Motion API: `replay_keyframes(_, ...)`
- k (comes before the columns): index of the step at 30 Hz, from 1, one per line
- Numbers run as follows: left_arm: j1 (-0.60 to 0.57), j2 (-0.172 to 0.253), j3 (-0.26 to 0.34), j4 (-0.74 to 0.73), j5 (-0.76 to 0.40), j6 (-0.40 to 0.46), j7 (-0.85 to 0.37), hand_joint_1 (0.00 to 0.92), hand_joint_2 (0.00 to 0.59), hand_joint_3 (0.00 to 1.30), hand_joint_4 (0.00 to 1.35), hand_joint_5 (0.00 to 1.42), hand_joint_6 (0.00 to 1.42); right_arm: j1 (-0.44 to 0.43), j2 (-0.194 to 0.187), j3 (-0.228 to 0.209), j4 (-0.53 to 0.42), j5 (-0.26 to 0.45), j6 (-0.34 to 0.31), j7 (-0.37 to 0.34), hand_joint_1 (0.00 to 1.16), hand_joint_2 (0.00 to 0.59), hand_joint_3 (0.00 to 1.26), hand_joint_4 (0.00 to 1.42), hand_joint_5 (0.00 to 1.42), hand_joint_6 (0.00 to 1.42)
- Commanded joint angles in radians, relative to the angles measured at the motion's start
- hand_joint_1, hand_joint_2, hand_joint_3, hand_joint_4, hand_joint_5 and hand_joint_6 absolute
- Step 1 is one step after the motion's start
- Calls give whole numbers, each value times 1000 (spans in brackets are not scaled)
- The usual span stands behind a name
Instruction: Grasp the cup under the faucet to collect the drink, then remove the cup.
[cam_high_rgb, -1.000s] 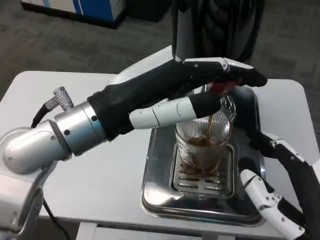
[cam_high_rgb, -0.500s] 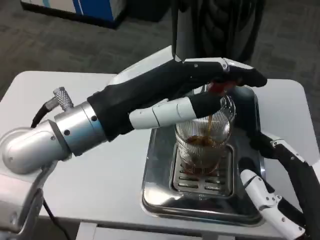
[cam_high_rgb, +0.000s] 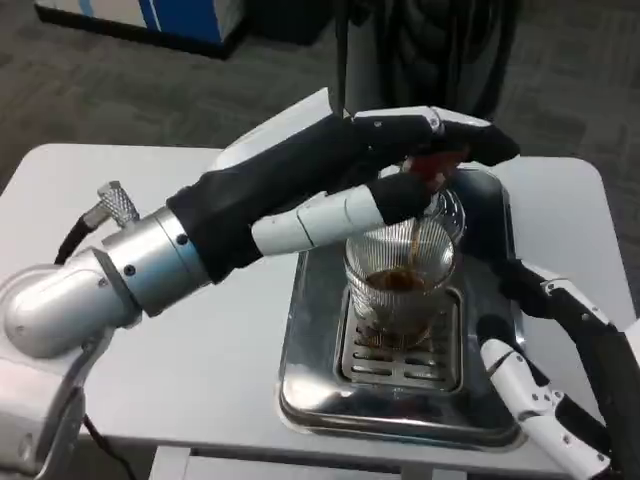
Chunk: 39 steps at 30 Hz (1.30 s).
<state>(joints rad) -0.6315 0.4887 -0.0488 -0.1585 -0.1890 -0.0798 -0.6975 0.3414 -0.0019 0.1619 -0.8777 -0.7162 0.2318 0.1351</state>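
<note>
Grey carpet surrounds the white bench (cam_high_rgb: 180, 340), where a steel drip tray (cam_high_rgb: 310, 370) sits under a red faucet (cam_high_rgb: 432, 166). On its grate stands the ribbed glass cup (cam_high_rgb: 400, 285), part full of brown drink, with a thin stream falling into it. My left hand (cam_high_rgb: 370, 175) reaches over the cup and presses on the faucet, thumb lying beside the rim. My right hand (cam_high_rgb: 545, 375) rests released just right of the tray, fingers apart, gripping nothing.

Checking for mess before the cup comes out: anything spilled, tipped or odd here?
Nothing stands out. The ribbed glass cup stands upright on the drip tray grate, the dark stream falls inside it, and no liquid shows on the white table.
</note>
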Motion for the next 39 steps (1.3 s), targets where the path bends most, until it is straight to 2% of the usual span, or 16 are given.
replay_keyframes(1,39,-10,9,-17,7,9,26,0,56,315,232,167,0,10,1,0,-17,8,-5,-11,273,422,234,243,222,113)
replay_keyframes(12,83,-31,47,-38,-4,35,92,0,57,207,143,143,0,7,4,4,-14,10,-5,-12,276,424,234,243,223,113)
replay_keyframes(15,89,-32,56,-41,-3,37,94,0,57,196,131,134,0,8,9,4,-11,16,1,-12,364,408,207,243,234,127)
replay_keyframes(17,92,-31,61,-43,-3,39,95,0,57,193,128,132,0,7,19,-2,-4,41,12,-12,448,367,185,230,235,156)
replay_keyframes(18,93,-30,63,-43,-2,38,95,0,57,193,126,131,0,8,34,-14,7,78,25,-11,493,338,174,221,235,181)
replay_keyframes(21,94,-31,66,-43,-2,39,95,0,57,192,117,118,0,6,59,-51,35,164,48,-16,611,296,153,217,235,219)
replay_keyframes(24,101,-36,72,-42,-2,33,99,0,57,192,116,117,0,-4,44,-66,49,183,39,-25,664,260,153,207,235,236)
replay_keyframes(30,135,-41,105,-55,-1,13,125,0,57,174,87,115,0,-20,24,-74,71,202,31,-46,720,229,153,207,235,262)
replay_keyframes(39,209,-1,199,-91,-27,13,126,0,49,160,59,94,0,-62,22,-60,144,214,1,-102,737,212,153,207,235,275)
